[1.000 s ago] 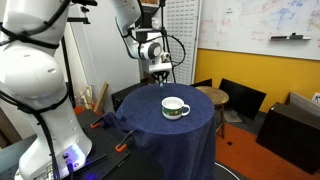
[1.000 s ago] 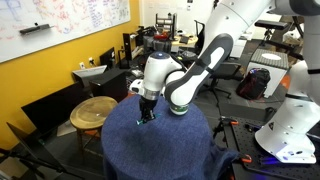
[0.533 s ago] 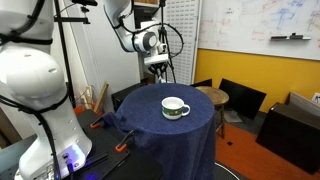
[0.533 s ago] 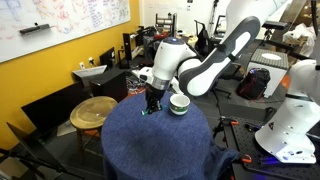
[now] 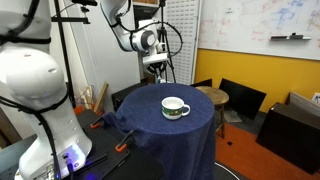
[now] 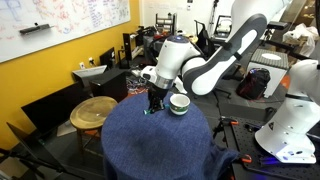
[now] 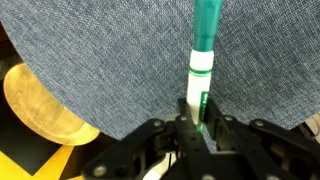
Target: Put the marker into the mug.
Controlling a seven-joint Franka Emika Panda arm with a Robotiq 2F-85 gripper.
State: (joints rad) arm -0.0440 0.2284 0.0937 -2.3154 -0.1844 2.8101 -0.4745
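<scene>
Wrist view: gripper (image 7: 200,122) pinches marker (image 7: 203,70) over blue-cloth table (image 7: 90,50); in an exterior view whiteboard (image 5: 250,25) beyond mug (image 5: 175,107), writing illegible

Bright, even room light; both exterior views are coarse. In the wrist view the cloth (image 7: 90,60) is crisp, the marker (image 7: 201,72) slightly soft.

You are working at a round bench (image 5: 170,135) that is wearing a dark blue cloth. Near its edge a round wooden stool (image 5: 212,96) is standing, with black panels (image 5: 241,100) sitting just beyond it. A yellow wall (image 5: 270,72) is running behind them and carrying a whiteboard (image 5: 262,24) above. A white pegboard (image 5: 182,30) is hanging at the back, and orange floor (image 5: 255,162) is showing below.
</scene>
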